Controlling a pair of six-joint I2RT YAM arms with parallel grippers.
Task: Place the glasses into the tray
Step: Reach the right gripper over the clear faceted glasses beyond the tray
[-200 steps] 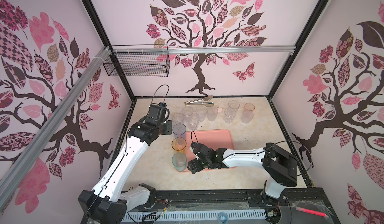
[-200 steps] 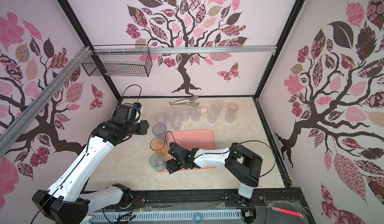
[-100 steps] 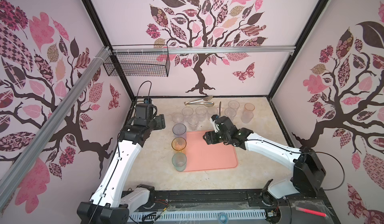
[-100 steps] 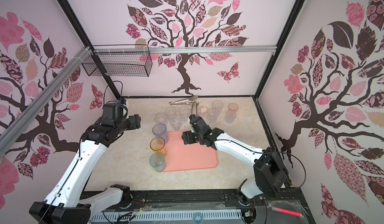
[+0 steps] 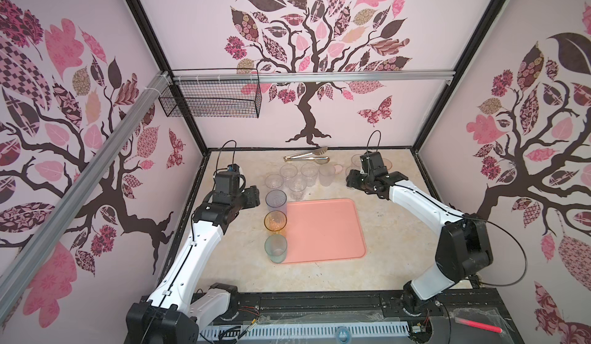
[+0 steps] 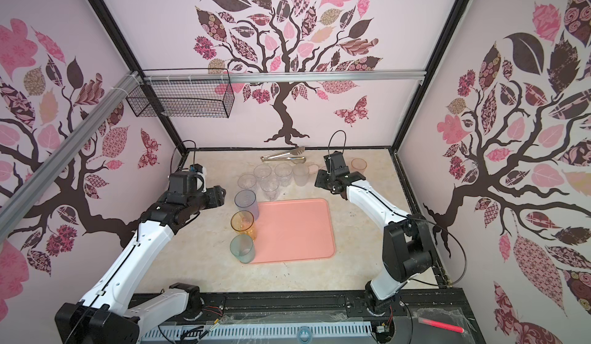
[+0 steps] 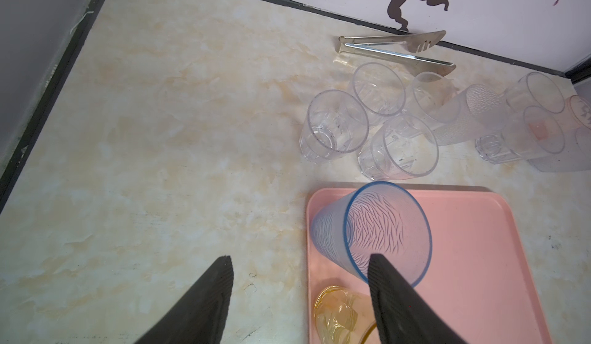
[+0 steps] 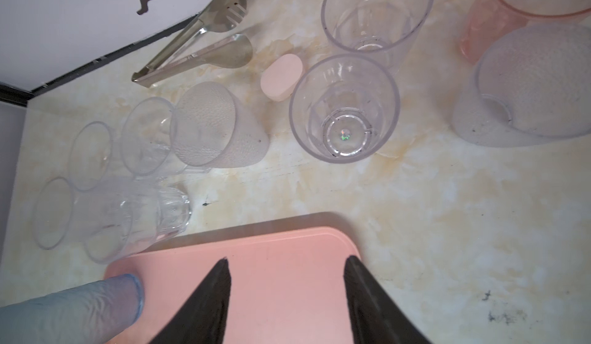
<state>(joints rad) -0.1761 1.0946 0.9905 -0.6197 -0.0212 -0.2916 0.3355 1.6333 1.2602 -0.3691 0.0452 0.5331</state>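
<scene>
A robot test cell dressed up as a room

We see a closed booth rather than a home: black frame posts at the corners, flat wall panels printed with a tree decal, an aluminium rail carrying a wire basket, a marble-look surface, and a left arm and right arm mounted on a black base rail with exposed wiring.

Amber tumbler, pink tumbler: both cropped by wrist-view edges

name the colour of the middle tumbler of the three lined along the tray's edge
Translucent amber plastic tumbler; clearest in a top view.
</scene>
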